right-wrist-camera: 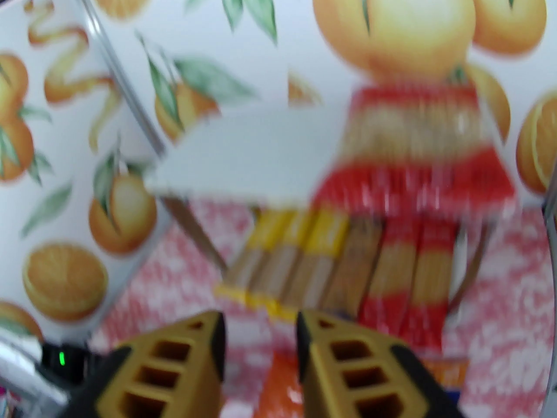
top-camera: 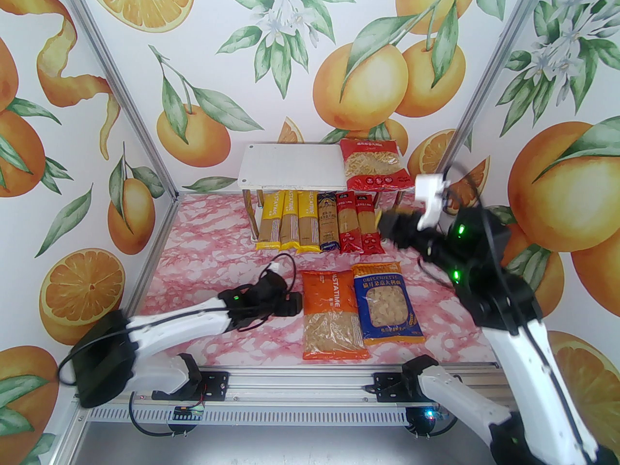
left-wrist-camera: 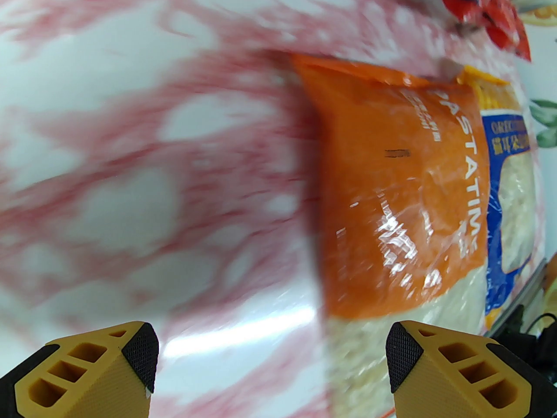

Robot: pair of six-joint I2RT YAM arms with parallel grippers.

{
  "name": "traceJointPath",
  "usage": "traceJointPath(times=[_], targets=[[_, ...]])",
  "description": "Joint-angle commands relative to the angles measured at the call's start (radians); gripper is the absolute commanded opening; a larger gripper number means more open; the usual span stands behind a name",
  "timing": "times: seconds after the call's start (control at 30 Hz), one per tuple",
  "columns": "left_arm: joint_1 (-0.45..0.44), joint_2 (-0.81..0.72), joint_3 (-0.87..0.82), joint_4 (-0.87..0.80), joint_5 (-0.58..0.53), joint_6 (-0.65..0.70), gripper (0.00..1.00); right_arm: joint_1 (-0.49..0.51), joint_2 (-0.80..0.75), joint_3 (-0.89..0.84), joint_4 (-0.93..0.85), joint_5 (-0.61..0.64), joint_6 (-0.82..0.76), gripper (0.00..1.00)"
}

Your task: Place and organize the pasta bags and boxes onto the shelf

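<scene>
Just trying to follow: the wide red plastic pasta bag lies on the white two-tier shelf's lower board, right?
No. The wide red plastic pasta bag lies on the top board of the white two-tier shelf, as the top external view shows.

Spaghetti packs (top-camera: 319, 221) seemingly on shelf's (top-camera: 286, 167) lower tier

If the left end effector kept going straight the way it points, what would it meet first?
Most likely the orange pasta bag: the open left end effector points at its left edge with nothing between them. Its height over the table is hard to judge.
</scene>
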Motion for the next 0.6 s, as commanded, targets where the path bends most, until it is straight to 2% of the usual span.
traceJointPath(times=[0.0, 0.13, 0.37, 0.47, 0.53, 0.57], targets=[[-0.004, 0.09, 0.049, 0.125, 0.097, 0.0, 0.92, 0.004, -0.083, -0.093, -0.149, -0.07, 0.037, 0.34], [-0.003, 0.198, 0.114, 0.136, 0.141, 0.003, 0.92, 0.004, -0.106, -0.202, -0.208, -0.081, 0.092, 0.35], [-0.001, 0.286, 0.183, 0.163, 0.174, 0.02, 0.92, 0.003, -0.134, -0.339, -0.217, -0.056, 0.155, 0.35], [0.001, 0.323, 0.203, 0.178, 0.21, 0.021, 0.83, 0.005, -0.099, -0.373, -0.253, 0.036, 0.162, 0.33], [0.005, 0.34, 0.203, 0.193, 0.238, 0.017, 0.74, 0.004, -0.071, -0.382, -0.274, 0.084, 0.162, 0.33], [0.008, 0.347, 0.201, 0.199, 0.249, 0.014, 0.65, 0.004, -0.055, -0.384, -0.279, 0.099, 0.162, 0.34]])
